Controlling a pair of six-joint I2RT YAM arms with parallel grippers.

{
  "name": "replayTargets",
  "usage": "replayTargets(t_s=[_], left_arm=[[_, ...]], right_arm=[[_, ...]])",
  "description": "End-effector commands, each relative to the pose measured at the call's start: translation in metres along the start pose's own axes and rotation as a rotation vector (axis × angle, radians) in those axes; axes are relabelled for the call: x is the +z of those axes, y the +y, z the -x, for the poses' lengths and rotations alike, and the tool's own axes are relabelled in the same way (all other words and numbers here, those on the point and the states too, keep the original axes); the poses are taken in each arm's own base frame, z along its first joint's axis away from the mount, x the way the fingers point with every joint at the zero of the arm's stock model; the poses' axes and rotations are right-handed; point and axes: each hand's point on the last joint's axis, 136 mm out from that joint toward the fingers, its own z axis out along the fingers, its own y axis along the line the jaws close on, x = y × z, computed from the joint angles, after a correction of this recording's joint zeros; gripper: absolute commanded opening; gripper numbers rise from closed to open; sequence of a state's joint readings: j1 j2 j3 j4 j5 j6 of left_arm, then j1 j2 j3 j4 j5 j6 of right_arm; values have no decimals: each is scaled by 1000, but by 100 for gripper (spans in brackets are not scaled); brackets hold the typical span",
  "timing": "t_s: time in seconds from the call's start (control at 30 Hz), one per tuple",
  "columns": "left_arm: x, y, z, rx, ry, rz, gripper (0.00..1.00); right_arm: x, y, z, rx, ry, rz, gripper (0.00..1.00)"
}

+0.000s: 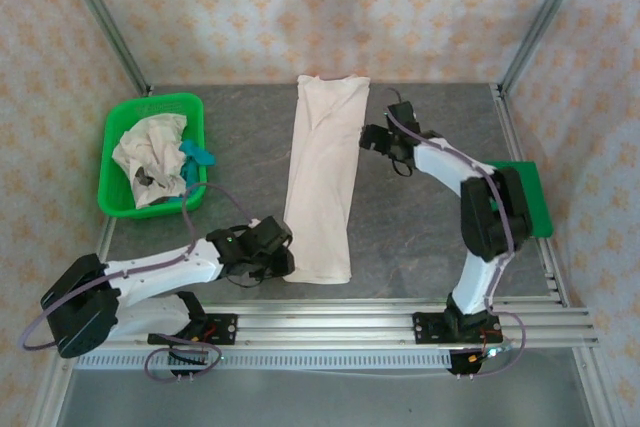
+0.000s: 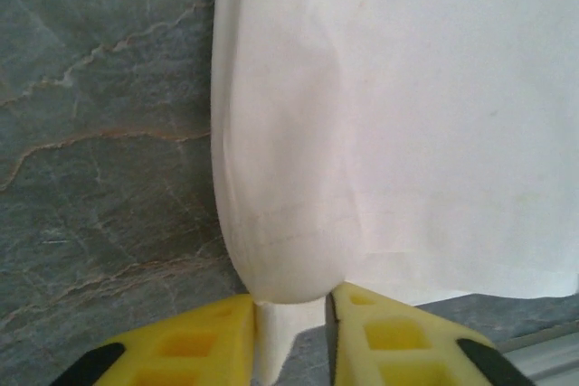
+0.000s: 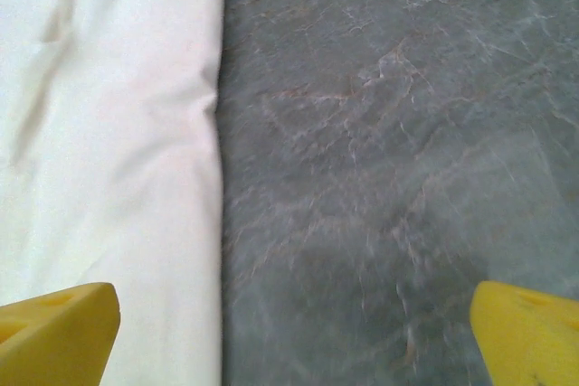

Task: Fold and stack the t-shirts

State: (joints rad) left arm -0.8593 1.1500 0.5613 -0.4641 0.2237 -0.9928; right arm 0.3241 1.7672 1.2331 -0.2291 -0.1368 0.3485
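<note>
T-shirt (image 2: pixel 407 115) corner sits between barely parted left pincer (image 2: pixel 291 323); right pincer (image 3: pixel 294 327) spread wide.

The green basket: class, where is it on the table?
In the top view, the green basket sits at the table's far left, left of the long folded cream shirt.

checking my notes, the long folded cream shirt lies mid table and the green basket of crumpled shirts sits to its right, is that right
No. The green basket of crumpled shirts sits to the left of the long folded cream shirt, not its right, as the top external view shows. The rest holds.
</note>
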Motion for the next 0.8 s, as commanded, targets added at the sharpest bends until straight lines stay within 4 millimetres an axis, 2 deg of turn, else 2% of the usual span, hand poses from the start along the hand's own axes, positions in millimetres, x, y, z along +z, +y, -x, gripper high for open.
replayTargets(t_s=[0.0,0.07,0.13,0.2,0.5,0.53,0.6,0.63,0.7,0.77], left_arm=[[-3,10,7,5,-38,12,38],[-4,12,8,-3,-42,2,50],[-6,13,9,-6,-50,-11,57],[-8,13,10,-13,-58,-26,59],[-9,12,13,-26,-77,-81,60],[-9,12,13,-26,-79,-84,61],[-7,12,13,-28,-78,-89,72],[-6,12,13,-30,-77,-91,73],[-5,11,13,-33,-75,-95,80],[-5,10,13,-37,-73,-99,82]], right_arm=[[-24,1,-17,46,-3,84,99],[-38,-3,-38,75,30,118,100],[-51,-2,-60,93,67,156,100],[-67,3,-87,95,115,193,99],[-134,20,-214,216,378,300,84],[-138,21,-225,224,399,300,81],[-147,27,-243,248,431,309,75],[-149,30,-250,250,445,313,74],[-151,37,-264,237,477,311,71],[-148,40,-278,220,508,297,69]])
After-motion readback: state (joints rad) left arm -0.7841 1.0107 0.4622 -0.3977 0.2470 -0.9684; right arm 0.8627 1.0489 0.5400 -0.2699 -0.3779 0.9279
